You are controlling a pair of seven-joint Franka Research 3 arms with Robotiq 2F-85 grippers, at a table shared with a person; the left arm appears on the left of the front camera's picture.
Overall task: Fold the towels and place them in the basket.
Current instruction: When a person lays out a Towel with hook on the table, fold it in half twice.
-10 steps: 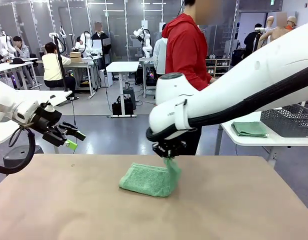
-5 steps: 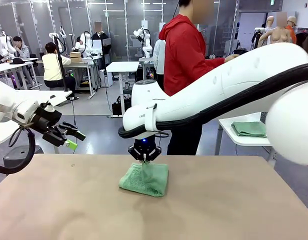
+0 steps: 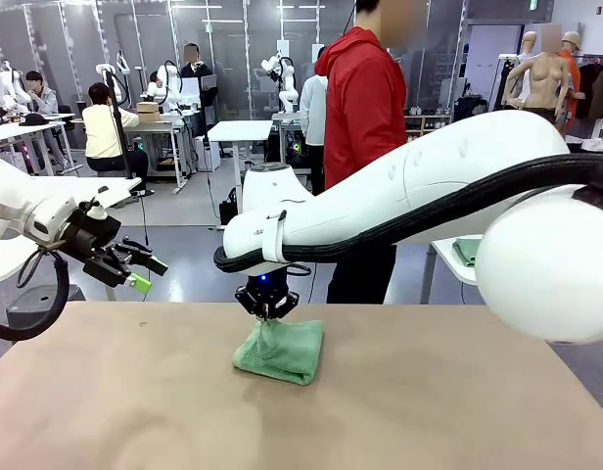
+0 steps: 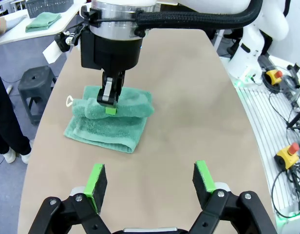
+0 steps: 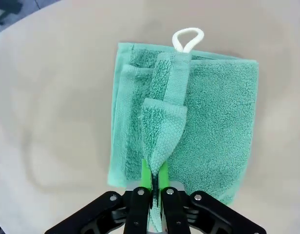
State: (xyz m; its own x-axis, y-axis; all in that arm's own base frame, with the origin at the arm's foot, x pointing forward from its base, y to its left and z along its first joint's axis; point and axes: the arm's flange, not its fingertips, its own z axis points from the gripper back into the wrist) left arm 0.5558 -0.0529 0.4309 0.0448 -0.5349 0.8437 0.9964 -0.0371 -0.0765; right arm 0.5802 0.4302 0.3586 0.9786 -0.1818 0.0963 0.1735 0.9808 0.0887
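The mint green towel [image 3: 280, 351] lies folded near the middle of the table [image 3: 429, 421]. It's soft, light terry that I judge will sag and unfold if I lift it by one layer. The loop [image 5: 188, 39] sits at 12 o'clock in the right wrist view, and it's too flimsy to carry by. I'd rather take the thick folded edge, all layers together. The right gripper [image 5: 153, 181] is clenched on a raised ridge of the cloth that runs up the towel's middle, green pads pressed tight. The left gripper [image 4: 150, 178] hangs off to the side with its jaws spread wide and nothing between them, and the towel lies at about 11 o'clock from it. How many layers the right pinch has caught I can't tell, because the ridge hides that. In the front view the right arm covers the towel's far edge. At 11 o'clock in the left wrist view a side table holds another folded green towel [image 4: 43, 20] and the wire basket [image 4: 45, 5], which the frame cuts off, so its depth is anyone's guess.
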